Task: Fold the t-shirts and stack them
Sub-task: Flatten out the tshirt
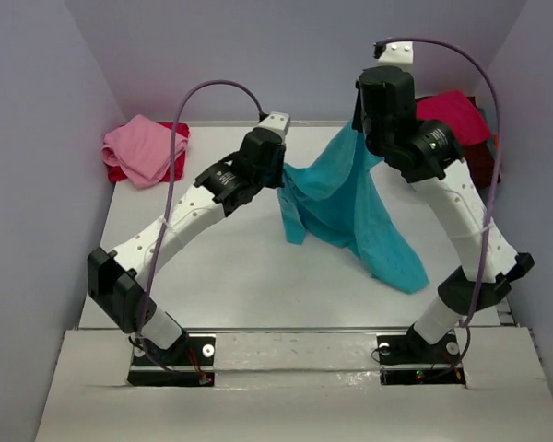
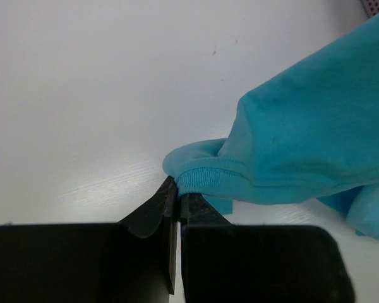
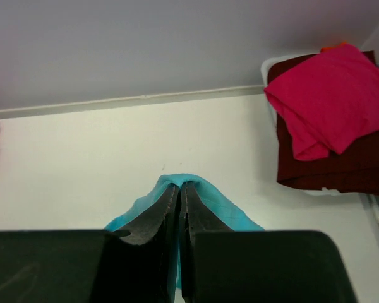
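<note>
The turquoise t-shirt hangs in the middle of the overhead view, held up off the counter at two spots, with its lower end trailing onto the counter toward the lower right of the frame. The cloth sags in loose folds between the two holds.

The left pincer is clenched on a hemmed edge of the shirt at its left side. In the left wrist view the black fingers meet on the stitched fold of the turquoise cloth, which bulges toward the upper right of the frame over the white counter.

The right pincer grasps the shirt at its highest point, near the top centre of the overhead view. In the right wrist view its fingers are pressed together with turquoise cloth wrapped around their tips.

A pink t-shirt lies crumpled on a red t-shirt in the upper left of the overhead frame, well apart from the held shirt. In the upper right, partly behind the right arm, a crimson t-shirt sits on a dark maroon t-shirt.
</note>
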Motion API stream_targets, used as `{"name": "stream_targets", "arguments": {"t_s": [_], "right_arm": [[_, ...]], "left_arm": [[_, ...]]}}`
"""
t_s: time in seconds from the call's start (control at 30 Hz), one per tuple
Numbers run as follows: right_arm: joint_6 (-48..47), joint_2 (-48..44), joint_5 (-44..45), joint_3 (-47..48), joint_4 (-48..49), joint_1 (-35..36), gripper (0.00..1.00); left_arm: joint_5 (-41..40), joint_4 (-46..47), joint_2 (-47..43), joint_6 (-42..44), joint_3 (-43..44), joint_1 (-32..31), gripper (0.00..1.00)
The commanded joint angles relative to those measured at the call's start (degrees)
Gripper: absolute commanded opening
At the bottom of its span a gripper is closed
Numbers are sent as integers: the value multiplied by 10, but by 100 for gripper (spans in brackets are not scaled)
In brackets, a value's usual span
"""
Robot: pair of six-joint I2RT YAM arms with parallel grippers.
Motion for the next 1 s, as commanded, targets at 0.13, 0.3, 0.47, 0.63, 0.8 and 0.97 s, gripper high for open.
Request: {"name": "stream_targets", "arguments": {"t_s": [0.13,0.3,0.47,0.63,0.8,0.97], "right_arm": [[36,148,-115,130,18,-52,7],[23,236,-144,202,33,-70,7],[26,309,-209,208,64,-81,7],[34,382,-268,190,97,-81,7],[42,437,-295,239,107,-87,7],[41,457,-316,234,127,-92,7]], "left_arm": [[30,65,-134,-65,-148,109,6],[24,45,-174,-67,-198,147,6],[38,36,-197,-75,-254,172,6],[32,36,-203,-94,-305,189,6],[83,58,-187,-86,-339,260,6],[108,60,-132,-84,-319,303,6]]}}
